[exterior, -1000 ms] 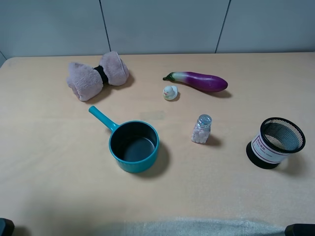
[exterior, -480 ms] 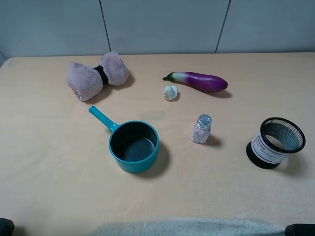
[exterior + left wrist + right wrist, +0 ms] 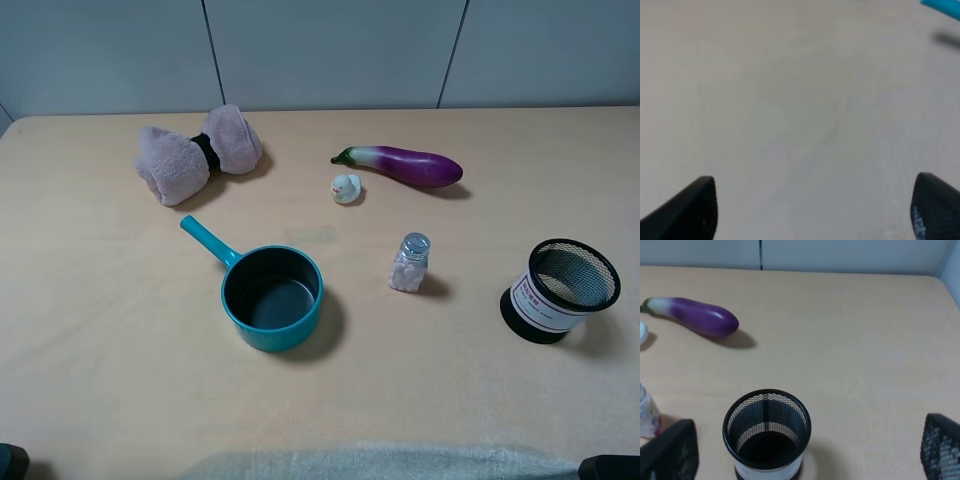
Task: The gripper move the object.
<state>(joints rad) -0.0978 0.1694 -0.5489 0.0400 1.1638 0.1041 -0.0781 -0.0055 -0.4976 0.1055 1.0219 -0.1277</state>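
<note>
Black mesh cup [image 3: 767,435] upright on the tan surface [image 3: 865,340], between the spread fingers [image 3: 670,452] of the right tool [image 3: 805,455], purple eggplant [image 3: 695,316] lying well beyond, shaker edge [image 3: 647,415] beside one finger

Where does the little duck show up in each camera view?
Exterior high: duck sits mid-table, just below the eggplant's stem end.
Left wrist: not in view.
Right wrist: only a white sliver at the picture's edge, likely the duck.
Shared landmark: eggplant.

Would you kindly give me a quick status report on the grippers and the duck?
Left gripper open, empty. Right gripper open, empty. Duck untouched beside eggplant. Nothing blocking.
</note>
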